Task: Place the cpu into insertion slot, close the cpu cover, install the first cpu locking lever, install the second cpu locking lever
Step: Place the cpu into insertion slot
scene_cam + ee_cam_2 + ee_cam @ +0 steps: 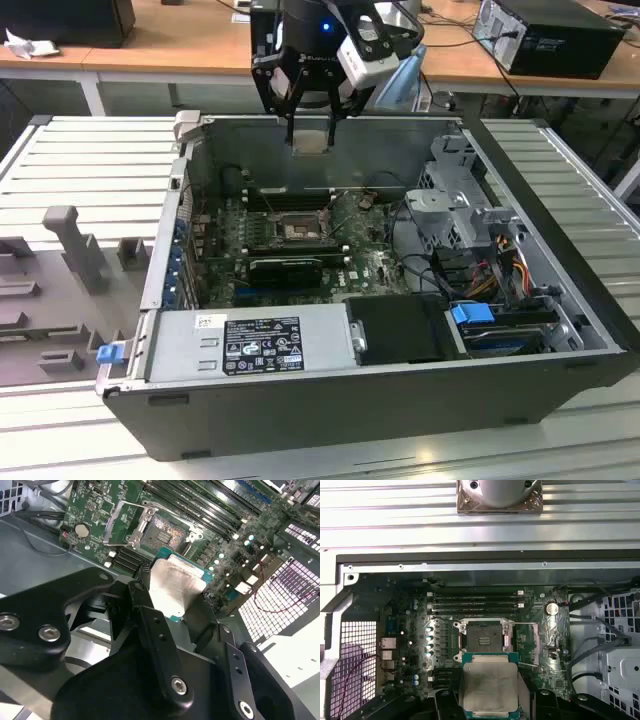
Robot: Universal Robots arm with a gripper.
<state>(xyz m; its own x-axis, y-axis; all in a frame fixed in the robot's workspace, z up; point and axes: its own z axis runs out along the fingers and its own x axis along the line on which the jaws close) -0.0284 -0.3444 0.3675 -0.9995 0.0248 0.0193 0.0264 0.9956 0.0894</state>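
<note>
Ribbed metal tabletop (80, 150) carried one open computer case (400, 400), with wooden benches (150, 50) behind it. You had the one gripper (310, 128) clamped on the single cpu (489, 687), with two dark fingers (145, 607) pinching its opposite edges and its pale face showing in both wrist views. In the exterior view it hung over the case's far wall, well above the green board (370, 265). One insertion slot (483, 640) lay below the chip and apart from it (pale centre uncovered). One cpu cover (113, 526) stood swung up beside that slot. Farther out you had two banks of long black memory slots (475, 602), one coin cell (551, 608), and one grey power supply (250, 345) along the case's near side.
</note>
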